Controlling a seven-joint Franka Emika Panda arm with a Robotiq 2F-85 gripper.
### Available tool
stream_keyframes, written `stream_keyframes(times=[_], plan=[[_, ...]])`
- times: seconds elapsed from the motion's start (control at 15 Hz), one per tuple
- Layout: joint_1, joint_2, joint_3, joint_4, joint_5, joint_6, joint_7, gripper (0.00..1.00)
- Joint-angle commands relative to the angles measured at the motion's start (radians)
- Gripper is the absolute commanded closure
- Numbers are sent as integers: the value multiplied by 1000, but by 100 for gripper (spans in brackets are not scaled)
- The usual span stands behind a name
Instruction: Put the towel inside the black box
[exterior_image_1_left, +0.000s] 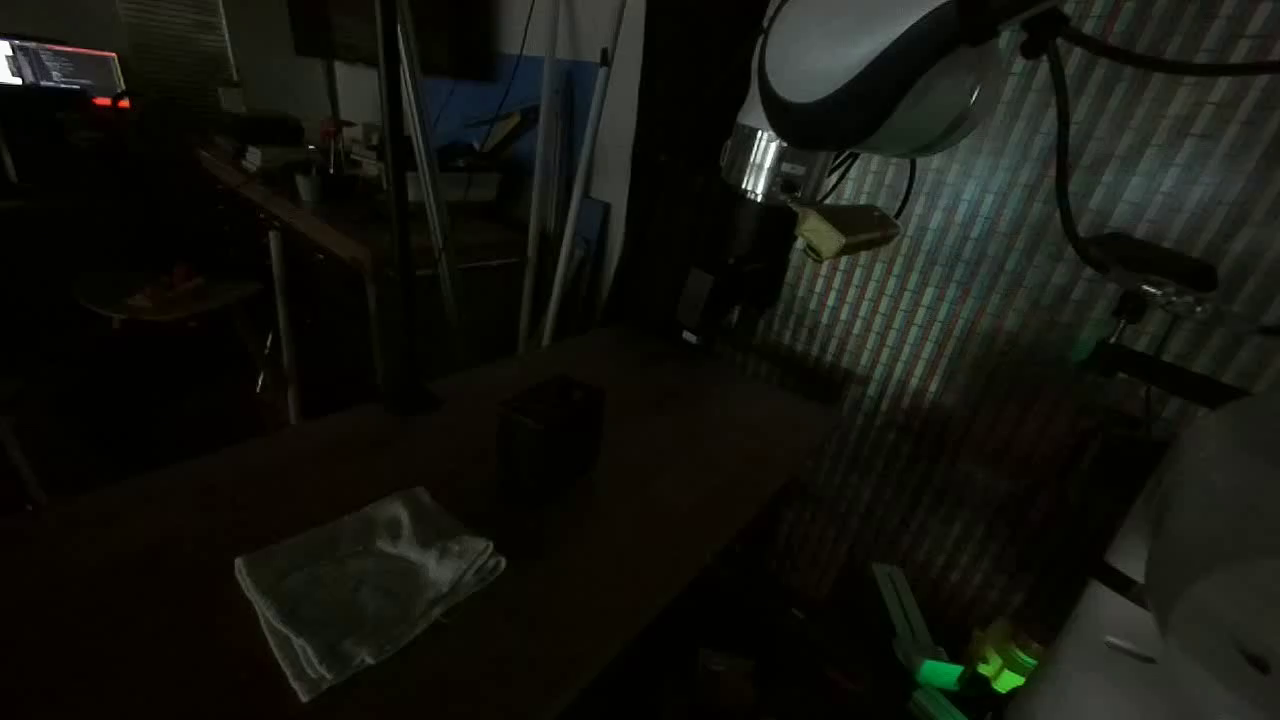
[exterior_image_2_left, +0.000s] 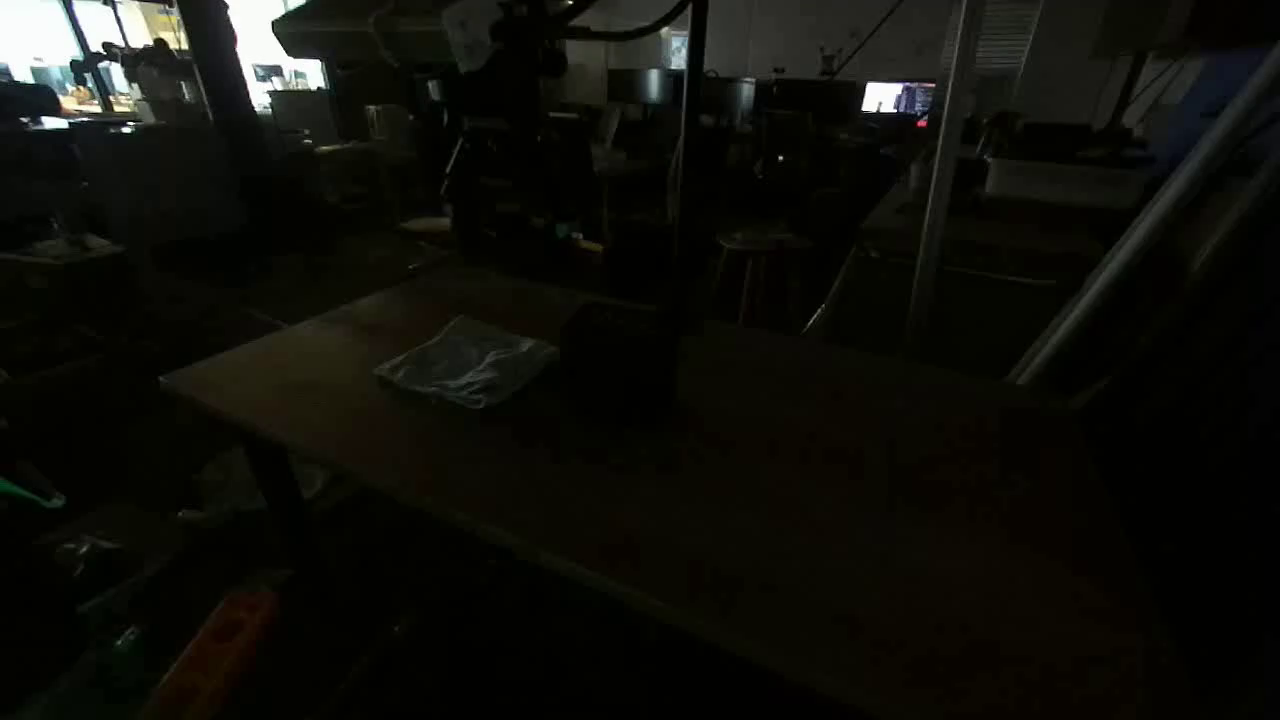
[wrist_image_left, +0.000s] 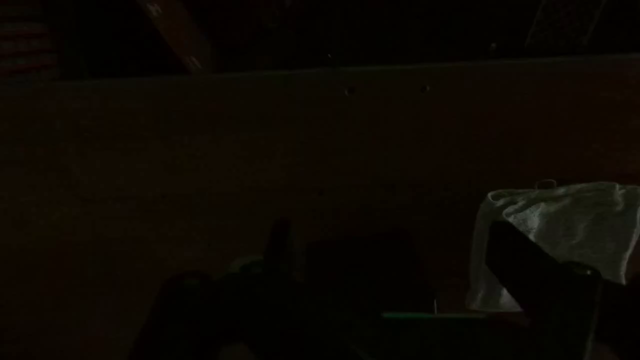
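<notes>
The towel (exterior_image_1_left: 365, 590) is the nearest item on the table (exterior_image_2_left: 750, 490) in an exterior view: folded, lying flat, outside the black box (exterior_image_1_left: 550, 440) and on its near side. The two are near each other but apart; a strip of table shows between them in the wrist view. The black box stands upright on the table, its faces nearly as dark as the surface; its top is too dark to read. The fingers (wrist_image_left: 520, 265) are raised above the level of the black box. They are spread wide, and the black box shows in the gap between them in the wrist view. Whether they are directly over it cannot be determined. The arm (exterior_image_1_left: 870, 60) reaches in higher than the black box and carries a yellowish block (exterior_image_1_left: 850, 230) near its wrist. Metal poles (exterior_image_2_left: 943, 165) stand beyond the black box, past the table. Farther beyond the black box are a stool (exterior_image_2_left: 765, 240) and, behind that, a lit monitor (exterior_image_2_left: 900, 97), visible in both exterior views.
</notes>
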Motion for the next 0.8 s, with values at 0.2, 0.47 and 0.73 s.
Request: stream_keyframes(times=[0.2,0.47,0.73], plan=[[-6,-5,6,7,4,-2,-3,0],[-6,0,6,3,4,-3,-3,0],[-6,4,6,3,4,-3,-3,0]])
